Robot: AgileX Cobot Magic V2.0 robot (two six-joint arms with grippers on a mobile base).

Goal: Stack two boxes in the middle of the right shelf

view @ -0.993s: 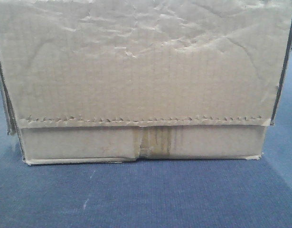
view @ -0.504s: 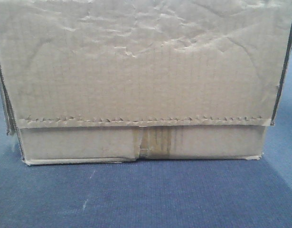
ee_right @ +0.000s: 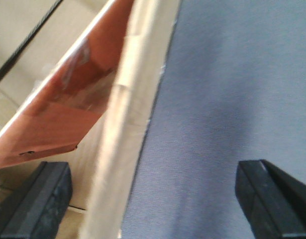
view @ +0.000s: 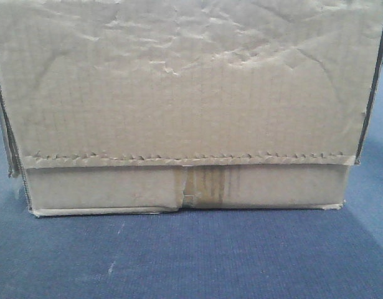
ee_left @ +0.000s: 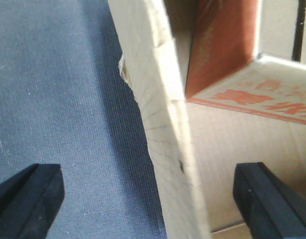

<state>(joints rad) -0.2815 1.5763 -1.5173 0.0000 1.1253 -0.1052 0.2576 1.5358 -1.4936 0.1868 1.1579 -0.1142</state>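
Cardboard box (view: 185,93) hasn't budged, filling the upper frame on blue carpet (view: 191,261). My left gripper (ee_left: 150,199) and right gripper (ee_right: 155,199) straddle its side walls, spread wide: no clamp, no lift yet.

box (view: 179,87): plain brown corrugated cardboard, matt. Face is wrinkled and dented, flute lines show through. Seam across the lower part is jagged with a rough perforated tear. tape strip (view: 203,187) at lower centre: brownish clear film, slight sheen. blue surface (view: 191,261) below: fine woven, cloth-like, matt, a few pale specks. Left wrist view: box wall edge raw and fibrous; orange-red panel (ee_left: 220,45) is smooth printed card. Right wrist view: orange-red panel (ee_right: 68,104) glossy, light streaks. left gripper (ee_left: 148,199) and right gripper (ee_right: 153,199) fingers: black, matt, plastic or rubber, can't tell which.
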